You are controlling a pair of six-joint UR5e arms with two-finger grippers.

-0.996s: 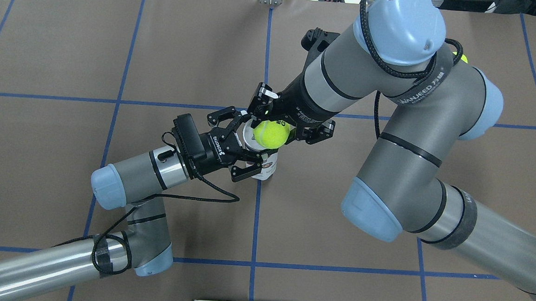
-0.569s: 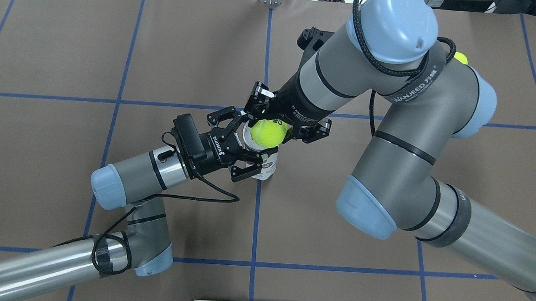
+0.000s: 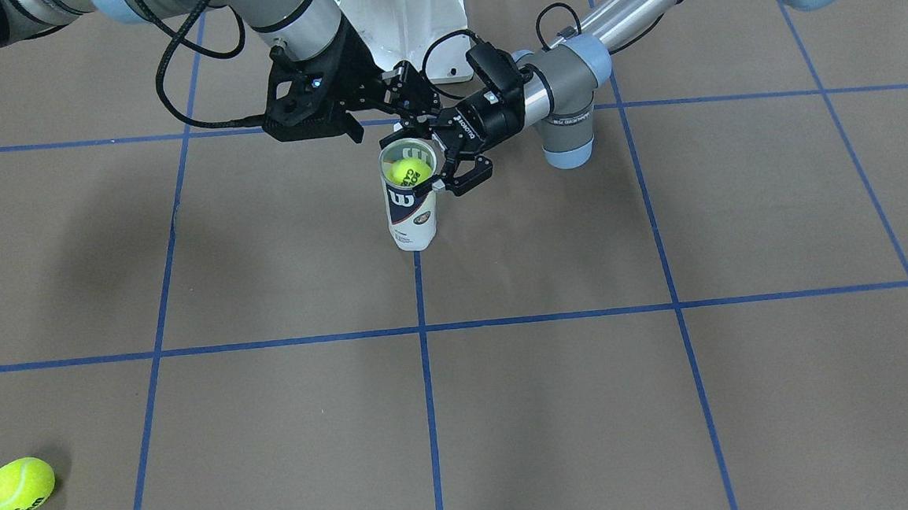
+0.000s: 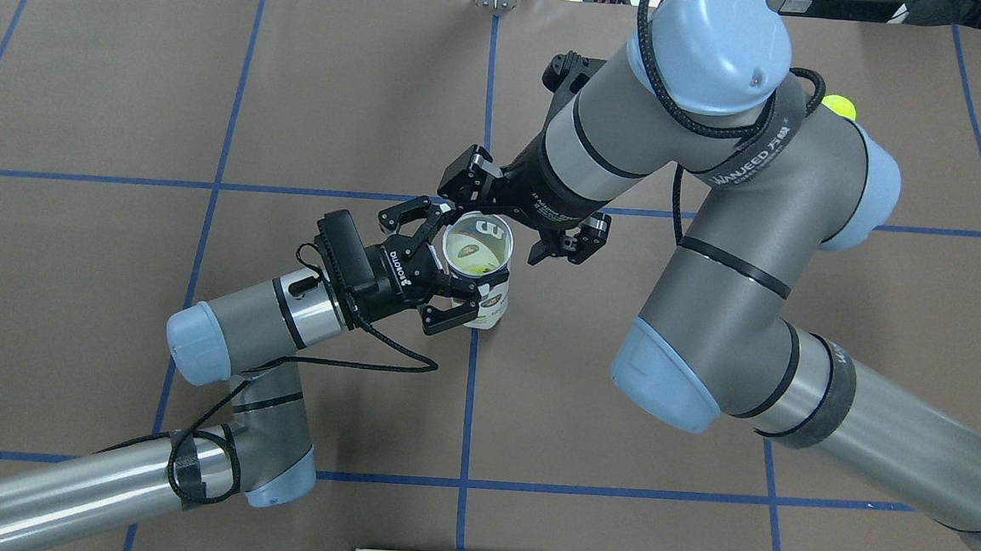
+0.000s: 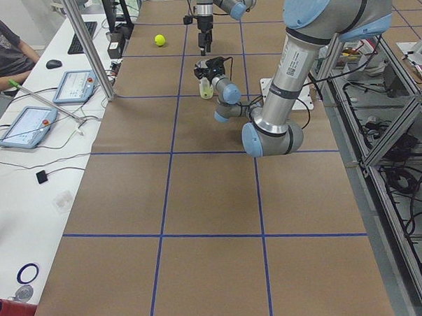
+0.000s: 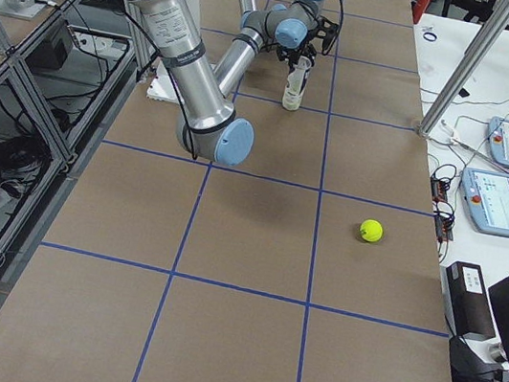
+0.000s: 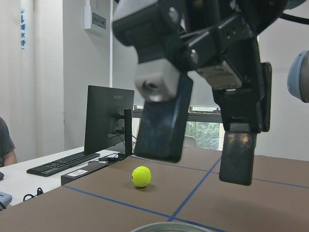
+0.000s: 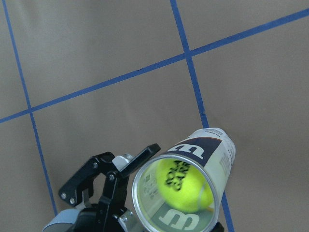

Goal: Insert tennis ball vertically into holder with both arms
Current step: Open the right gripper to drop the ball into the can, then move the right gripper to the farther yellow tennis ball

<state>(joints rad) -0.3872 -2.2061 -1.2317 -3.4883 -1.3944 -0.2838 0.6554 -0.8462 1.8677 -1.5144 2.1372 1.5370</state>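
We judged the insertion done: the tennis ball (image 8: 186,186) sat inside the upright holder (image 4: 490,304) at the centre of the table (image 4: 127,83). Our left gripper (image 4: 449,263) clasped the holder from eight o'clock. The right gripper (image 7: 198,140) hung above, fingers (image 7: 161,121) wide, empty. Next it should move sideways clear.

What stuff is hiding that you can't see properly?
Spare ball: overhead view, mostly behind the right arm.
Can: left wrist view, only its rim shows; the bottom edge cuts it.
Ball in the can: both side views, too small to see.
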